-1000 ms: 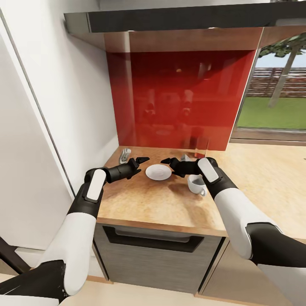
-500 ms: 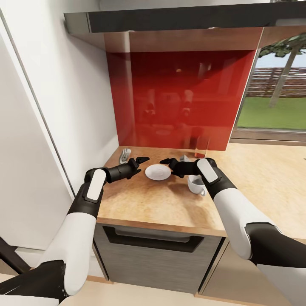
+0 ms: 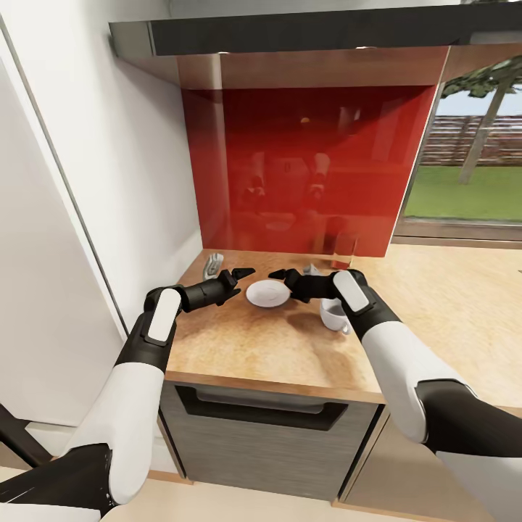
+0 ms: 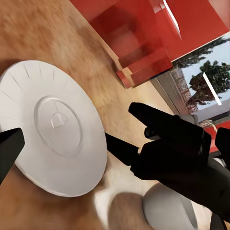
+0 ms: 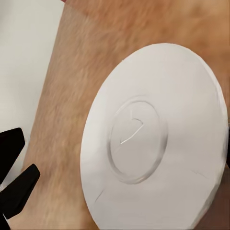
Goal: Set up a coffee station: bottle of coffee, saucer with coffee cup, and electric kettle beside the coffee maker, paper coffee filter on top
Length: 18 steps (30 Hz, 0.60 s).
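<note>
coffee cup point(image 3: 333, 315) partly behind right arm

A glossy red backsplash point(image 3: 312, 167) rises behind the corner, under a dark overhead hood point(image 3: 290, 32). White wall panels point(image 3: 109, 159) close the left side. On the right a window point(image 3: 471, 167) looks onto grass, a fence and a tree. Below sits a grey cabinet front point(image 3: 268, 442).
</note>
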Available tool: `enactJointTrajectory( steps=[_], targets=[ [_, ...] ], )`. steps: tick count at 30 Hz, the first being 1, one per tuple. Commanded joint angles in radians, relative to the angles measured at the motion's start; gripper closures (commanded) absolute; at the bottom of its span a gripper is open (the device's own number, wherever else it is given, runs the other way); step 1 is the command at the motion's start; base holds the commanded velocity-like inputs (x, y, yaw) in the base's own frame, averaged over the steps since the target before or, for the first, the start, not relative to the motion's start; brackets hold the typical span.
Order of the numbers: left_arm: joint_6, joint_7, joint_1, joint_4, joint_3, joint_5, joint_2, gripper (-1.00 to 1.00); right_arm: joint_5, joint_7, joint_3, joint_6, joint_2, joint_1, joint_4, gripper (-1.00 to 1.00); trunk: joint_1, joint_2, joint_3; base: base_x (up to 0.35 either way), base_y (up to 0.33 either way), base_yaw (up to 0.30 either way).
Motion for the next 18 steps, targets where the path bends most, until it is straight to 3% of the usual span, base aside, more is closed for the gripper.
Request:
enactJointTrajectory(
  steps=[1, 18],
  targets=[
    [0.006, -0.007, -0.001, 0.000, 0.005, -0.006, -0.001, -1.00, 0.008, 0.008, 0.001, 0.003, 0.000, -0.001, 0.000, -1.00, 0.000, 0.000, -0.001, 0.000, 0.000, 0.000],
    [0.007, -0.007, -0.001, 0.000, 0.005, -0.006, -0.001, -1.00, 0.008, 0.017, 0.001, 0.003, 0.004, -0.001, 0.000, -1.00, 0.000, 0.000, -0.001, 0.000, 0.000, 0.000]
  ],
)
